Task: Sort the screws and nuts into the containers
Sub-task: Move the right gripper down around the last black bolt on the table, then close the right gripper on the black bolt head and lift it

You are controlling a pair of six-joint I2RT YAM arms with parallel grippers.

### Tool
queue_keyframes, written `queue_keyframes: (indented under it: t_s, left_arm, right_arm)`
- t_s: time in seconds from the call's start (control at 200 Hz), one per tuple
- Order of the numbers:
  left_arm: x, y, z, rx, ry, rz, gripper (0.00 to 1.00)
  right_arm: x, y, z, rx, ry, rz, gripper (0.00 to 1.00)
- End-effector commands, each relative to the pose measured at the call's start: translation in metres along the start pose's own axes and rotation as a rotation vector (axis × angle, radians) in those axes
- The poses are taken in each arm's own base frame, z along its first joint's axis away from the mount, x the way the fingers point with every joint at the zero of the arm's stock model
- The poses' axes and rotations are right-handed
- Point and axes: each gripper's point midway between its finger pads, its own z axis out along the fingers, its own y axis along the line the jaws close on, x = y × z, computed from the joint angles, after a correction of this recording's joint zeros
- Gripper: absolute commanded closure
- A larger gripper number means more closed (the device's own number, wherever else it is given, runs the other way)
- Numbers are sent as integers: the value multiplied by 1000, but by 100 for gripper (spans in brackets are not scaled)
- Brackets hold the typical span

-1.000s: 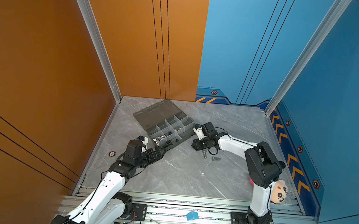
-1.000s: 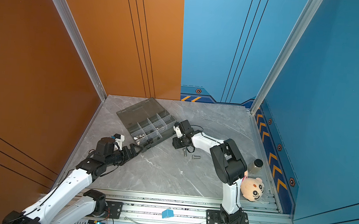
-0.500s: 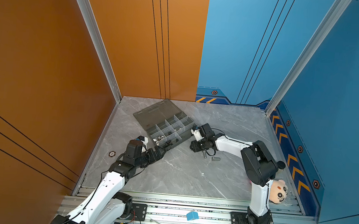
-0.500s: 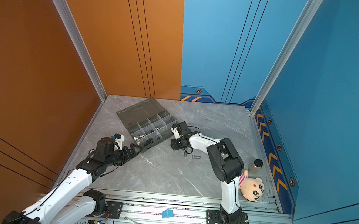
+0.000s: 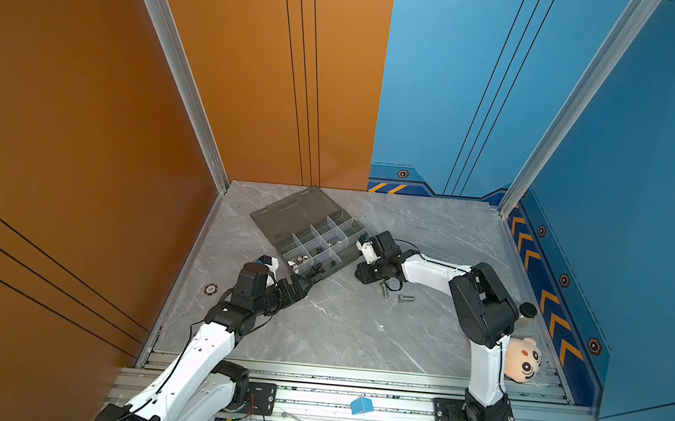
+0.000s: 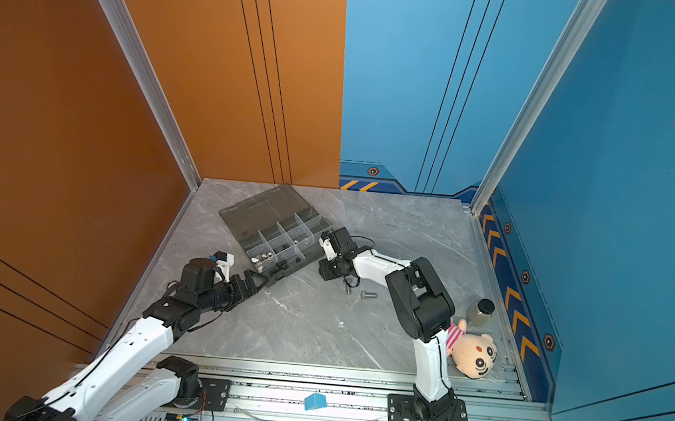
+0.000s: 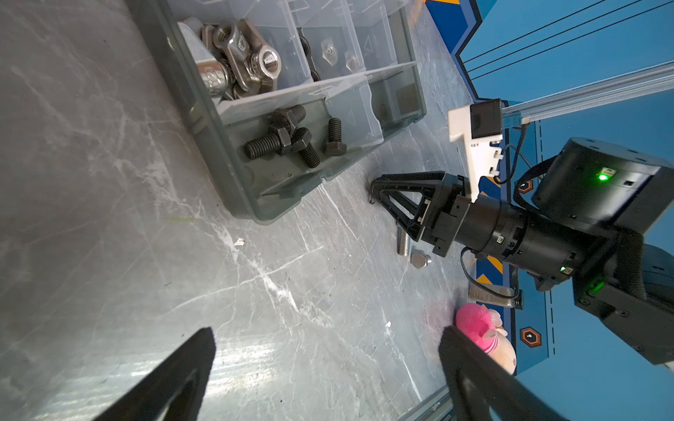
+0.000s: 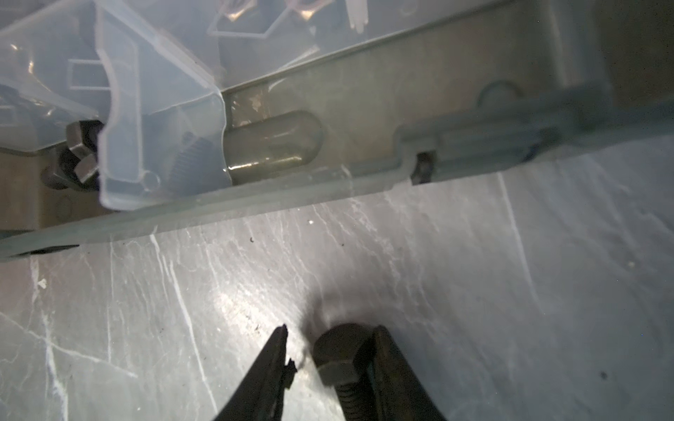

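Note:
The smoky-grey organizer box (image 5: 346, 258) (image 6: 306, 259) lies open, its lid (image 5: 290, 211) flat behind it. In the left wrist view one of its containers holds several black screws (image 7: 291, 140) and another holds silver wing nuts (image 7: 240, 62). My right gripper (image 5: 363, 274) (image 8: 330, 331) is low on the table beside the box wall (image 8: 364, 109). It is open, with a black hex screw (image 8: 341, 351) between its fingers, against one and clear of the other. Two silver screws (image 5: 384, 289) (image 5: 405, 298) lie loose to its right. My left gripper (image 5: 306, 281) (image 7: 324, 364) stands wide open and empty at the box's near corner.
A plush doll (image 5: 523, 359) (image 6: 475, 355) and a black-capped bottle (image 6: 481, 311) sit at the right edge by the right arm's base. A small round disc (image 5: 210, 289) lies by the left wall. A blue block (image 5: 361, 405) rests on the front rail.
My right gripper has come down and nearer along the box's side to the table, and its jaws have narrowed around the black screw. The left arm has stayed still.

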Motion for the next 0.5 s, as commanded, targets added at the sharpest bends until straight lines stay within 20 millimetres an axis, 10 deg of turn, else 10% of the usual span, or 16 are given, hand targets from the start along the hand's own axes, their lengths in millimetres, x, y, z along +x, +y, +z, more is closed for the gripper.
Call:
queue_keyframes:
  t_s: [0.0, 0.496]
  left_arm:
    - [-4, -9, -2, 18, -8, 15, 2]
    - [-4, -9, -2, 21, -9, 13, 2]
  right_arm:
    - [9, -1, 8, 14, 35, 9, 62]
    - [34, -4, 0, 26, 79, -5, 67]
